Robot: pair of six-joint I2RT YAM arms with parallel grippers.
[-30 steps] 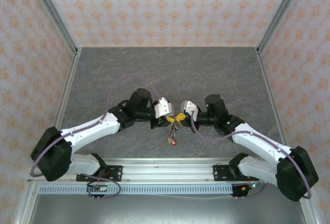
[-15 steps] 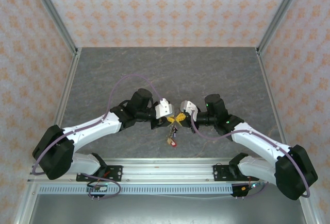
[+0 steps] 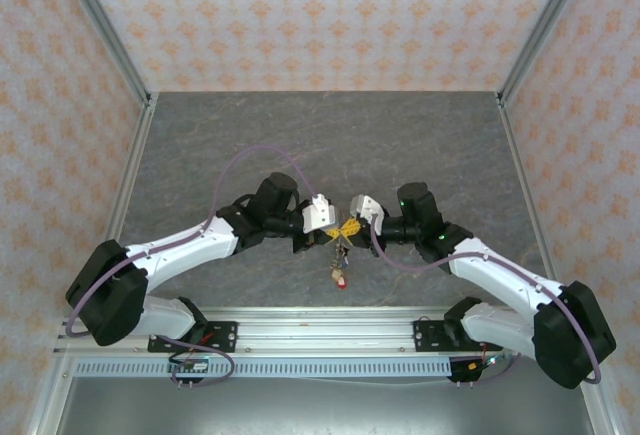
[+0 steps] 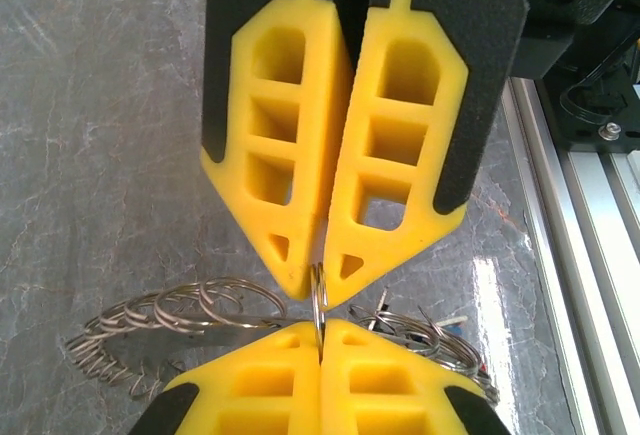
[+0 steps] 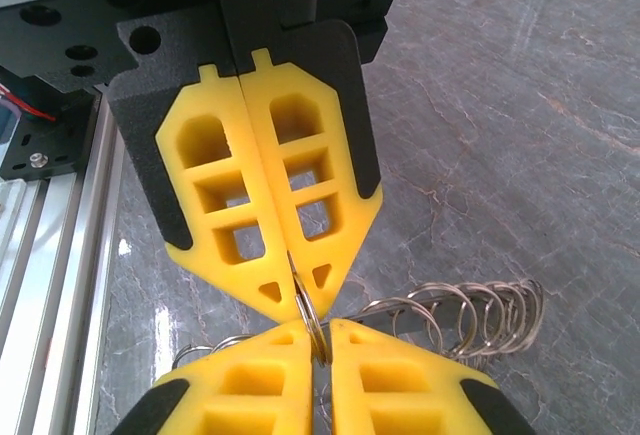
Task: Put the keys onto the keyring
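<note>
Keyring [image 4: 200, 307] loop nipped in left pincer [image 4: 320, 333]; right pincer [image 5: 318, 340] opposite, tip-to-tip

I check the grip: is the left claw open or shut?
Shut: the fingers of the left claw press together on the keyring.

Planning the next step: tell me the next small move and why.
Probably hold firm with the left gripper and ease the right gripper off: only the left pinches the thin ring now and the right is opening around it, so no key can slide along it until the right is clear.
</note>
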